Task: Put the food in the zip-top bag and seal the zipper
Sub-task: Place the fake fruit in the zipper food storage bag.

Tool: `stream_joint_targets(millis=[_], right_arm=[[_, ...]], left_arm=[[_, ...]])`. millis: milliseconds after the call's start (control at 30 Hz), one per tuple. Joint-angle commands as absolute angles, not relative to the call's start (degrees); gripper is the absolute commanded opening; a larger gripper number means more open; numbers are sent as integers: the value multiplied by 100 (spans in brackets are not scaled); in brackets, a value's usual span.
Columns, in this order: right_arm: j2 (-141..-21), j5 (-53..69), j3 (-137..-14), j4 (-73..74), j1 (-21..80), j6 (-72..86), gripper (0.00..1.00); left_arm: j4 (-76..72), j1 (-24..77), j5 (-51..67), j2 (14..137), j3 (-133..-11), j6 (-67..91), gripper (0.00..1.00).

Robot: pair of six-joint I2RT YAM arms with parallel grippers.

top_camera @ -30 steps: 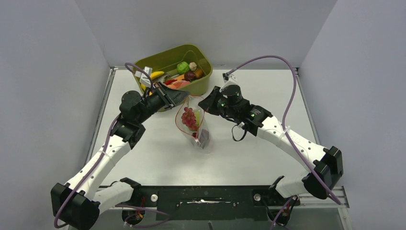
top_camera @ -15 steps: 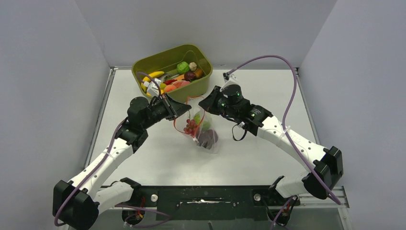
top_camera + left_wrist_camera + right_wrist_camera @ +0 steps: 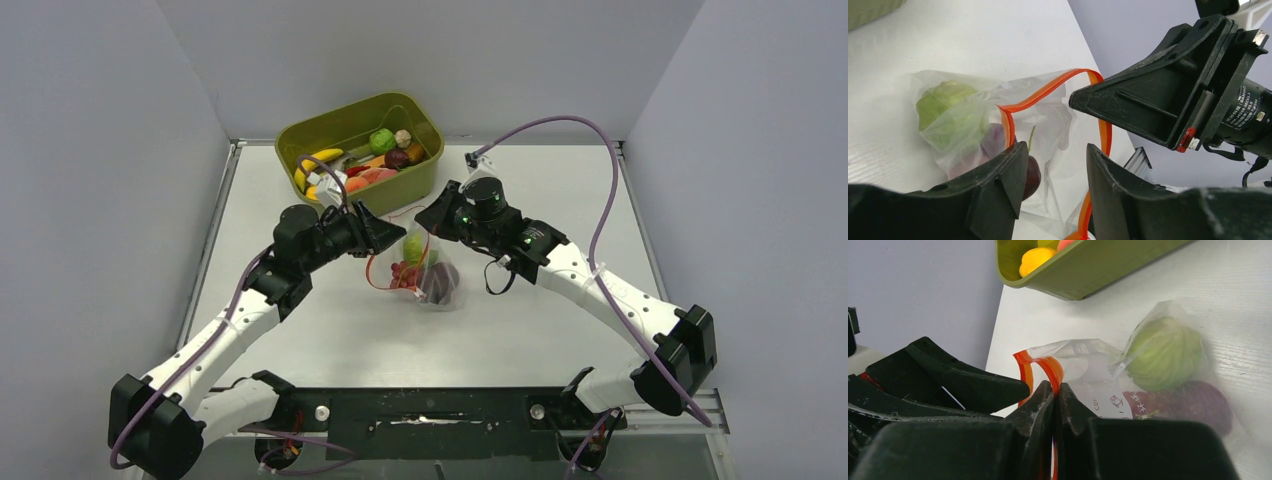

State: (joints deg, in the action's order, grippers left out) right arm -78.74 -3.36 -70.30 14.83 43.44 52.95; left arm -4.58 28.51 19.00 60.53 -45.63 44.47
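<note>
**Right claw pinches the zipper, left claw loose at the bag's mouth**

My right claw (image 3: pixel 1054 390) is clenched on the red-orange zipper (image 3: pixel 1048 367). The strip is pinched flat between its fingers and loops up just past the tips. That grip holds the rim of the zip-top bag (image 3: pixel 432 285) up, while the bag's belly rests on the table (image 3: pixel 330 330), ahead of this claw and lower.

My left claw (image 3: pixel 1055 157) faces it from the other side, released, with its jaws apart. One run of the zipper passes just beyond one of its fingers. The bag's open mouth lies straight ahead of it, between my two claws.

Through the clear film I see a green cabbage (image 3: pixel 1163 352), a dark purple piece (image 3: pixel 1198 400) beside it, and a red cluster (image 3: pixel 400 270).

The olive tub (image 3: pixel 420 180) stands just behind the bag, with more food (image 3: pixel 381 140) inside it.
</note>
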Motion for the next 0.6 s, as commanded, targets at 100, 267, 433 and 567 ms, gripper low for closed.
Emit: stream_joint_targets(millis=[100,267,433,567], right_arm=[[-7545,-335,-7058,953,4299,5268,0],[-7442,-393,-7006,1013,4260,5265,0],[-7418,-421,-6998,1046,4252,5273,0],[-7426,-425,-6987,1037,4241,5306,0]], left_arm=[[179,2865,1338,5628,-5165,3339,59],[1191,2865,793,5406,-5489,2739,59],[1595,2863,572,5222,-5316,2487,57],[1294,2850,1066,5169,-4929,2664,54]])
